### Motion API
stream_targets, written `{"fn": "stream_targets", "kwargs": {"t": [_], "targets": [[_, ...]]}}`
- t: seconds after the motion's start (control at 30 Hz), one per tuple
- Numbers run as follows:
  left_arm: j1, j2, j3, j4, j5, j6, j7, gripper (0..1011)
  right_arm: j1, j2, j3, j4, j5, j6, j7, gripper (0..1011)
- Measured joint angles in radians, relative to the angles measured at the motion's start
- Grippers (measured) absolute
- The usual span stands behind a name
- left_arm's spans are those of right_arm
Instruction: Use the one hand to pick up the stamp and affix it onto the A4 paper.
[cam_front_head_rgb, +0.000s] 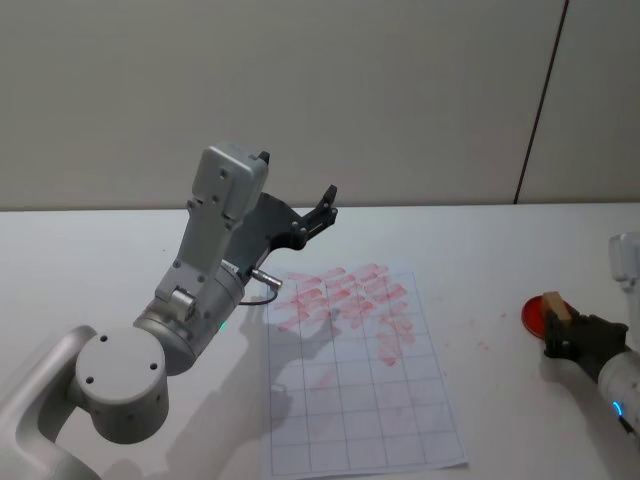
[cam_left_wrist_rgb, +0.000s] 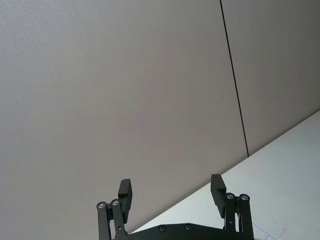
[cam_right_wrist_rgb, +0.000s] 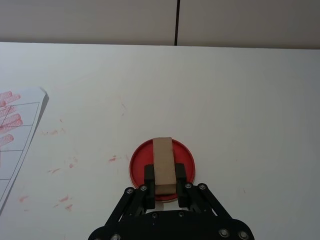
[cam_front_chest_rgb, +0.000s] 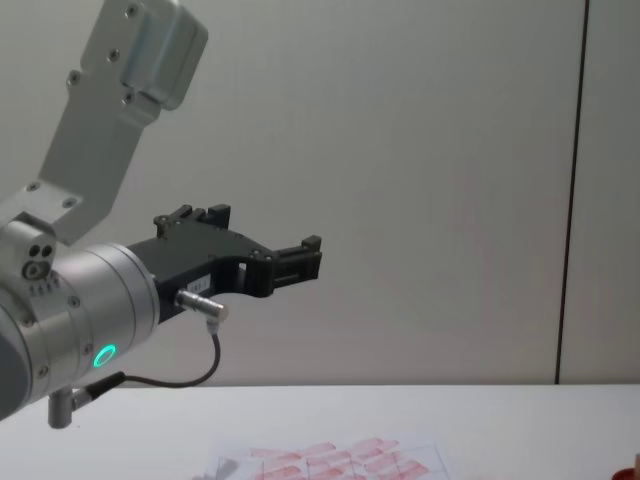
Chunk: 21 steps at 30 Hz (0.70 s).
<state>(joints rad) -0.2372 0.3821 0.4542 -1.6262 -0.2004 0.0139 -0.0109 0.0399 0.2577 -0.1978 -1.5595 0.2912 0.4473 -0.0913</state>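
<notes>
"Where's the stamp?"

"Between the fingers of the right gripper (cam_right_wrist_rgb: 164, 174). The stamp (cam_right_wrist_rgb: 163, 160) stands on the round red ink pad (cam_right_wrist_rgb: 136, 161), and the gripper is narrowed onto its two long sides, low on the block."

"What makes this step go well?"

"I'd lift it straight up off the pad and keep its face level. Then carry it across the bare desk (cam_right_wrist_rgb: 240, 100) to the A4 paper (cam_front_head_rgb: 370, 400), which lies well apart from that gripper, toward the left arm. An unprinted square looks the sensible target. Press flat, or the print may smear."

"And the arms?"

"The right one reaches low over the desk. The left gripper (cam_left_wrist_rgb: 171, 187) hangs raised near the paper's far end, jaws wide, holding nothing and pointing at the wall (cam_left_wrist_rgb: 125, 90)."
</notes>
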Motion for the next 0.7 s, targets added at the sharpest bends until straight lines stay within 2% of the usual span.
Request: {"fn": "stream_targets", "kwargs": {"t": [0.37, 0.7], "targets": [[0.000, 0.000, 0.000, 0.000, 0.000, 0.000, 0.000, 1001, 0.017, -0.012, 0.016, 0.029, 0.056, 0.028, -0.005, 222], [0.000, 0.000, 0.000, 0.000, 0.000, 0.000, 0.000, 1001, 0.019, -0.016, 0.021, 0.030, 0.066, 0.032, -0.002, 222]]}}
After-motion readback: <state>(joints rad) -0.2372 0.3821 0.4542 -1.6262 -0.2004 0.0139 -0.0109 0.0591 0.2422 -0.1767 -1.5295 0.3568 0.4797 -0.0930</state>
